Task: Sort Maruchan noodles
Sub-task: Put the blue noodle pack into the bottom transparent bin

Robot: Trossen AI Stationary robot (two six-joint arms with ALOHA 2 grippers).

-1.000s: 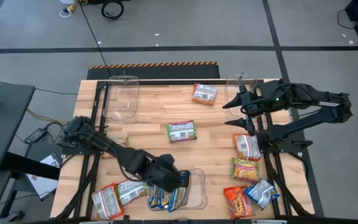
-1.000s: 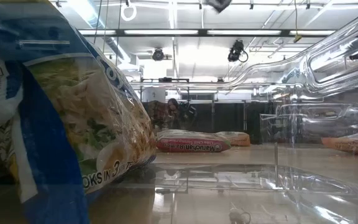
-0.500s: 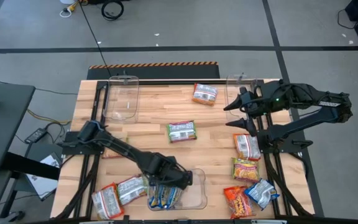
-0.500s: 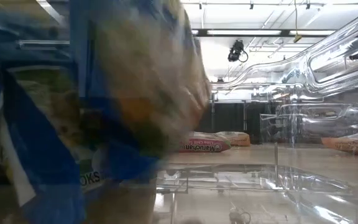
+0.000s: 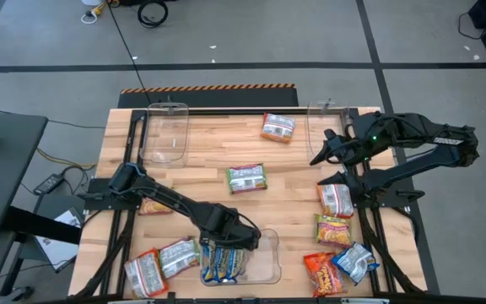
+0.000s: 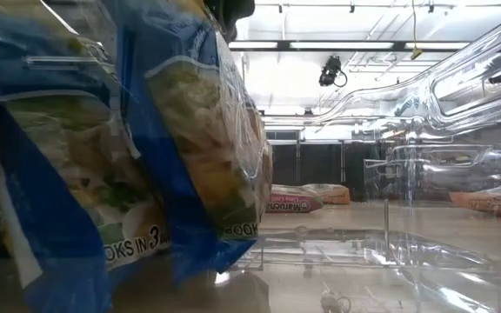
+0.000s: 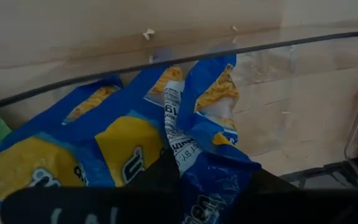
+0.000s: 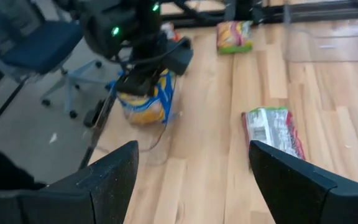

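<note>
My left gripper [image 5: 234,242] is over the clear bin [image 5: 268,253] at the table's near edge, shut on a blue-and-yellow noodle packet [image 7: 213,124]. Two other blue-and-yellow packets lie in that bin beside it. In the low view the held packet [image 6: 207,148] hangs next to the resting ones [image 6: 68,174]. My right gripper [image 5: 323,167] hovers open near the far right bin [image 5: 326,118], touching nothing. A green-and-pink packet [image 5: 246,178] lies flat mid-table, also seen in the right wrist view [image 8: 272,130]. My left gripper pinches the blue-and-yellow packet by its upper end [image 7: 188,165] between its two fingers, coming from above. The packet hangs below the fingers inside the bin, leaning against another blue packet; in the low view its lower end [image 6: 200,261] reaches down near the bin floor.
An orange packet [image 5: 278,127] lies at the far edge. Several packets cluster at the right near corner [image 5: 336,230]. Two more [image 5: 160,266] lie left of the near bin, and one [image 5: 153,205] lies under the left arm. A clear bin [image 5: 165,133] stands far left.
My left gripper has brought the blue-and-yellow packet down into the near bin; the packet was lowered in and now hangs still beside the packets that were there before. My right gripper has shifted slightly toward the table's near edge, still open.
</note>
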